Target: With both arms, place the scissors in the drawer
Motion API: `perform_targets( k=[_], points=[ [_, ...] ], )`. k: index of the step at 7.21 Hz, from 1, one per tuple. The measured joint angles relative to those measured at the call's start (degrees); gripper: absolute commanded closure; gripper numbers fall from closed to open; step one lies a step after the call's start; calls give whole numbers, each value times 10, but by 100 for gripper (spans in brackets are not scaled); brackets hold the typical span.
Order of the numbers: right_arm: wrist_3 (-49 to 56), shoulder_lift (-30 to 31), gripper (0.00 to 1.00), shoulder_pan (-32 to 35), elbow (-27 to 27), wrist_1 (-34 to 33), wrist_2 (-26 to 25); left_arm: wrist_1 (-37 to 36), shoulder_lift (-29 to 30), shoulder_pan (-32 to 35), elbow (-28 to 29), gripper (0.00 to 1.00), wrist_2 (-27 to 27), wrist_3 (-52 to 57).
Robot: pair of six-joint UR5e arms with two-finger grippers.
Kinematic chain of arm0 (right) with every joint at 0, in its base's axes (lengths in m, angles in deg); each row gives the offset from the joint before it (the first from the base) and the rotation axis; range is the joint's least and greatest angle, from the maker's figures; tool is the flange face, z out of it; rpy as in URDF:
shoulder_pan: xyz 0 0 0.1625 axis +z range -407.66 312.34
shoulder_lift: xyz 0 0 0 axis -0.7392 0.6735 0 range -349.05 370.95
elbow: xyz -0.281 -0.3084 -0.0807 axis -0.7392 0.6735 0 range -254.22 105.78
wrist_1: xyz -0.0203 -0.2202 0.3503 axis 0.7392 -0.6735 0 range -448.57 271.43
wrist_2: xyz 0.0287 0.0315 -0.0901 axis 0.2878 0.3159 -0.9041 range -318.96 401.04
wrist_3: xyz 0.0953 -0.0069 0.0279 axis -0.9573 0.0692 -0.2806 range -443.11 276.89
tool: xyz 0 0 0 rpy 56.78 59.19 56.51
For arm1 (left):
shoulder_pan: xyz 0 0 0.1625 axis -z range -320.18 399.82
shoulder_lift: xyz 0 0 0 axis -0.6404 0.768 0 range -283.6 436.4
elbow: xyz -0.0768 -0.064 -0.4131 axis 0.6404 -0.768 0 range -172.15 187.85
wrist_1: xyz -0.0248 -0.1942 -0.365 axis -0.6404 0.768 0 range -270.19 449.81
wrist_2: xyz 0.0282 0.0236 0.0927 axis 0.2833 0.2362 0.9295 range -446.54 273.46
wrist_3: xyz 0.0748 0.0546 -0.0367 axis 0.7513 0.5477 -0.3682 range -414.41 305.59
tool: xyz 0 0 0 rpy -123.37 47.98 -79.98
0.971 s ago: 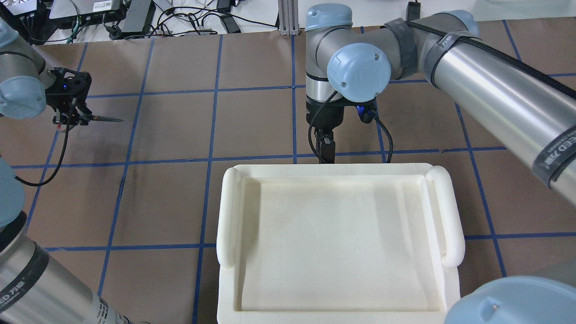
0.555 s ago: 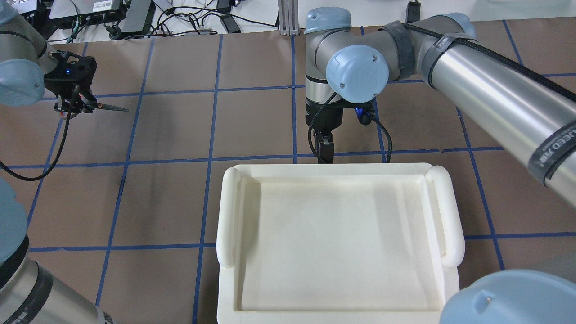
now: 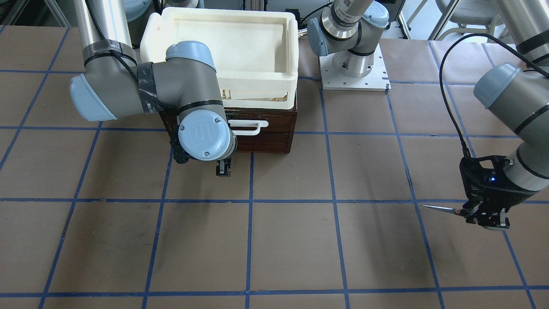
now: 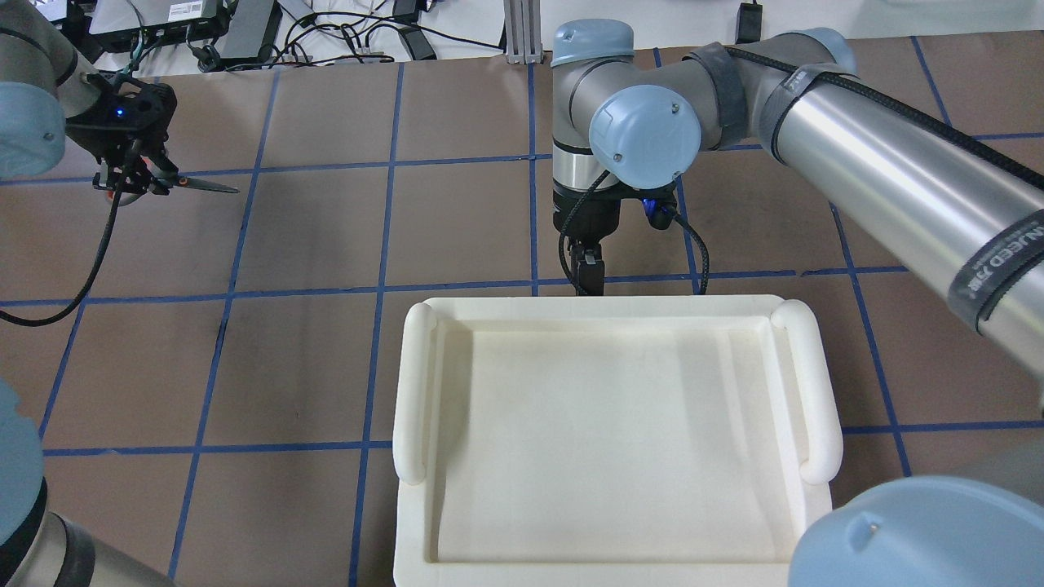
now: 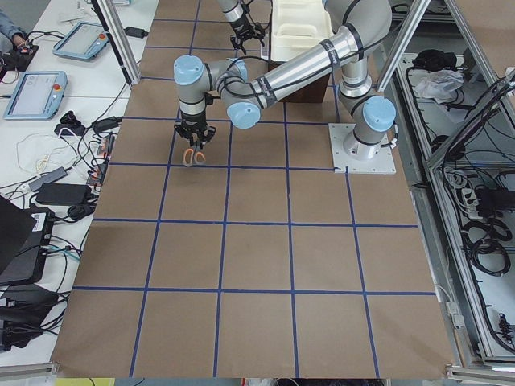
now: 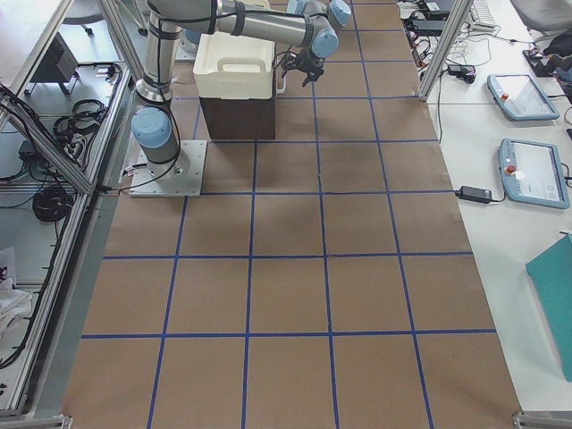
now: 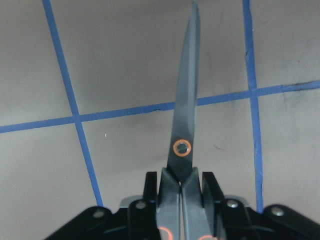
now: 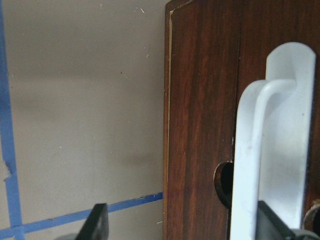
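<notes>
Table (image 4: 326,367), scissors (image 4: 204,186) in left end effector (image 4: 134,178)

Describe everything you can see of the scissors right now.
The scissors are a small pair: slim metal blades shut to one point, an orange-ringed pivot, and grey handles with orange inner loops. The left gripper clamps them just behind the pivot, with a finger on either side of the handle shanks. They lie roughly level, tips pointing toward the table's middle, and appear clear of the brown table. Nothing else touches them.
</notes>
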Motion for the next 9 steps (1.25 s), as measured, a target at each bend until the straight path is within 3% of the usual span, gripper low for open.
perform_targets(
  k=[9],
  points=[
    [2, -5, 0, 1, -18, -8, 3, 221, -159, 122, -2, 100, 6, -126]
  ],
)
